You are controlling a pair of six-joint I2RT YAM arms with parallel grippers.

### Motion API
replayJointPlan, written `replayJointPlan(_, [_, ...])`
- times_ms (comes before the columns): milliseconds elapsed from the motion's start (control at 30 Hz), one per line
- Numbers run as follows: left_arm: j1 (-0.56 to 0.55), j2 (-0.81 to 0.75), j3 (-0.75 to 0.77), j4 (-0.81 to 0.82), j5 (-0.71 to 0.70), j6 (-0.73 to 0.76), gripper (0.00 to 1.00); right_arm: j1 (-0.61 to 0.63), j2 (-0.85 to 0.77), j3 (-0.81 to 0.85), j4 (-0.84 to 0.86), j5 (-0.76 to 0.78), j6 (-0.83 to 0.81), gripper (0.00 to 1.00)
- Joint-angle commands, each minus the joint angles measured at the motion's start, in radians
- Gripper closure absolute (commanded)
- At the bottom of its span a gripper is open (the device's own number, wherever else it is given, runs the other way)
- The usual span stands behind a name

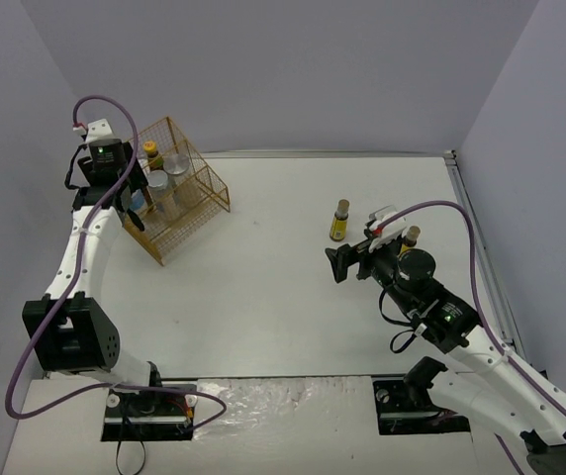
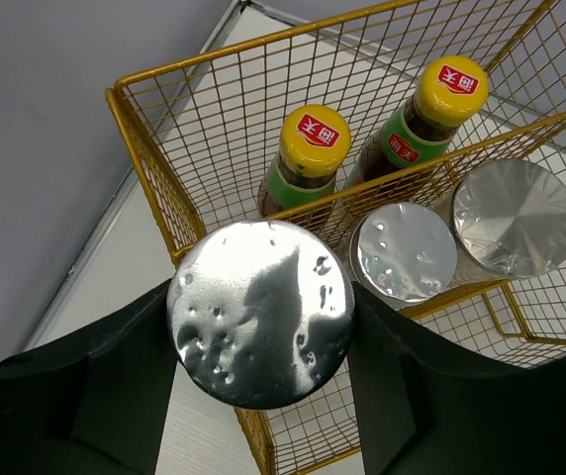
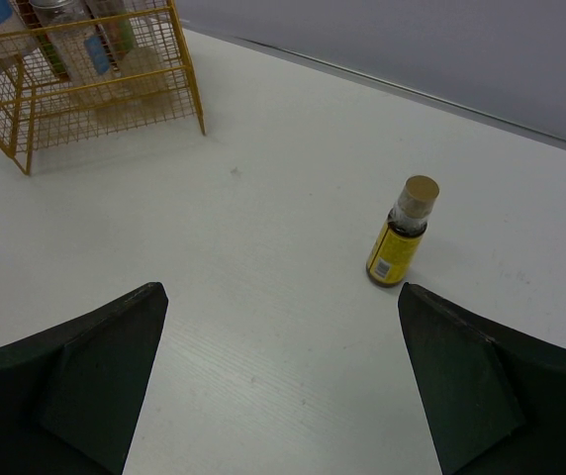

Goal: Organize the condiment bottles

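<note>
A basket point(image 1: 204, 193) stands on the far left part of the table point(image 1: 283, 307). At its back are two bottles point(image 2: 313, 148) side by side, and in front of them two jars point(image 2: 402, 249). A third jar point(image 2: 259, 312) is just beside these, at the basket's corner, between the fingers of the left gripper point(image 2: 260, 356). Well apart, on the right half, one bottle point(image 1: 339, 220) stands alone. Another bottle point(image 1: 412, 236) is to its right, partly hidden by the right arm point(image 1: 414, 272).
</note>
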State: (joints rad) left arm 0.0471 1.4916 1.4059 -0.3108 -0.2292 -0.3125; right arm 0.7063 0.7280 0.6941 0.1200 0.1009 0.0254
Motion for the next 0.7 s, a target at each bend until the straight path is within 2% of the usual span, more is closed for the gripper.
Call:
replayJointPlan(0, [0.007,-0.030,0.014,0.160,0.001,0.011,0.99,-0.006,0.002,0.002,0.064,0.022,0.004,0.00])
replayJointPlan(100, [0.007,-0.011,-0.016,0.159,0.013,-0.003,0.90,-0.005,0.009,0.002,0.064,0.027,0.005,0.00])
replayJointPlan(233, [0.007,0.020,-0.044,0.153,0.011,-0.025,0.68,-0.005,0.019,0.002,0.063,0.031,0.008,0.00])
replayJointPlan(433, [0.007,0.042,-0.045,0.148,0.008,-0.034,0.45,-0.005,0.027,0.001,0.066,0.044,0.010,0.00])
replayJointPlan(533, [0.007,0.036,-0.048,0.143,0.009,-0.033,0.28,-0.007,0.039,0.003,0.064,0.065,0.018,0.00])
replayJointPlan(667, [0.005,0.000,-0.054,0.125,0.019,-0.034,0.11,-0.014,0.072,0.017,0.054,0.110,0.046,0.00])
